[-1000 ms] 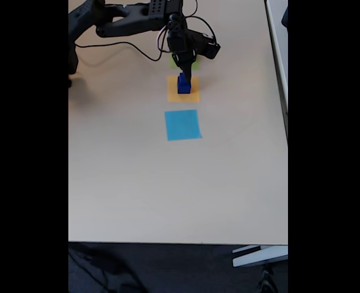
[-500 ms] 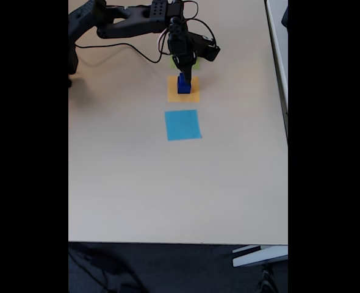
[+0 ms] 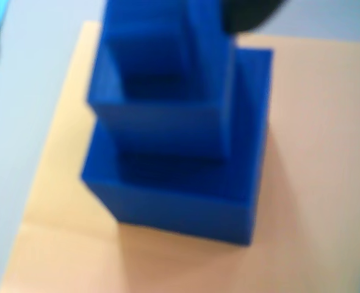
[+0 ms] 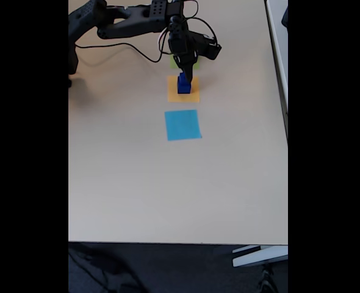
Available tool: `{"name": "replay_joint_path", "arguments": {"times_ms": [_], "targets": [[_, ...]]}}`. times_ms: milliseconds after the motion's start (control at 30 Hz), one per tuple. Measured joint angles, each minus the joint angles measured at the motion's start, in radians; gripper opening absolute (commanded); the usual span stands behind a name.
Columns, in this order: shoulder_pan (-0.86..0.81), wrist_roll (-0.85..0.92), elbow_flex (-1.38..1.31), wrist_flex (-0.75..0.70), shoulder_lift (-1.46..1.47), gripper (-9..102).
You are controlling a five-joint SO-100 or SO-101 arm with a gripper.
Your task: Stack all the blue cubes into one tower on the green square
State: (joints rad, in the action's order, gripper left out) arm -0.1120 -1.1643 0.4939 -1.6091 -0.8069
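Observation:
The blue cubes (image 3: 180, 152) stand as a stepped tower on the orange square (image 3: 302, 152), large below, medium on it, and a small one (image 3: 155, 30) at the top. In the fixed view the tower (image 4: 183, 85) sits on the orange square (image 4: 194, 96), with my gripper (image 4: 185, 75) pointing down onto its top. A dark finger (image 3: 247, 12) shows beside the small cube. How the jaws stand is blurred. Only a sliver of the green square (image 4: 196, 61) shows behind the gripper.
A flat light-blue square (image 4: 182, 125) lies nearer the camera than the orange one. The arm (image 4: 125, 21) and its cable reach in from the upper left of the beige table (image 4: 168, 195). The table's right edge (image 4: 286, 122) is near.
The arm has shifted only very slightly. The gripper stays at the top of the tower, and the cubes have not moved.

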Motion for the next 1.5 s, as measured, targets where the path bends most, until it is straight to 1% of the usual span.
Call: {"name": "replay_joint_path", "arguments": {"times_ms": [1500], "targets": [[0.011, 0.006, 0.0, 0.0, 0.0, 13]]}}
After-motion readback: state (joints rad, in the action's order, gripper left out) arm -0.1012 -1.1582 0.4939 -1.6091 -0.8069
